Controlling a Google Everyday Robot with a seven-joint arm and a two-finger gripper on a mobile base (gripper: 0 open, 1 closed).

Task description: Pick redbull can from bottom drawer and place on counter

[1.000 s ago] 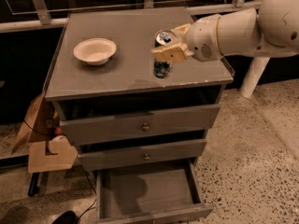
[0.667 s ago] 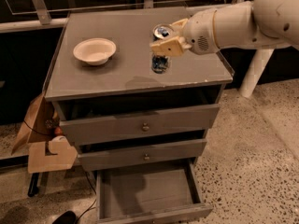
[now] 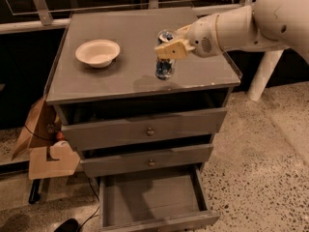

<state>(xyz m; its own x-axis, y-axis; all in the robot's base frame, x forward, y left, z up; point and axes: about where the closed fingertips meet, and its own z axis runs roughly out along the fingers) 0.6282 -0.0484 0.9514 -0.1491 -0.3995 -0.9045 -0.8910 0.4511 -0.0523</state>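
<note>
The large, flat grey-brown counter (image 3: 126, 32) has bare surface at the back and between its objects. The deep grey-brown bottom drawer (image 3: 150, 203) stands pulled out. A round white bowl (image 3: 98, 52) sits toward the left edge. The tan two-finger gripper (image 3: 167, 50) clasps the slim blue-and-silver redbull can (image 3: 164, 69) upright, near the chipped front edge.

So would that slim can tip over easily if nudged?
Probably: the redbull can is tall and slim, so a sideways nudge could topple it; then it might roll on the flat counter. Its shiny metal looks slippery; the gripper is shut around its middle.
</note>
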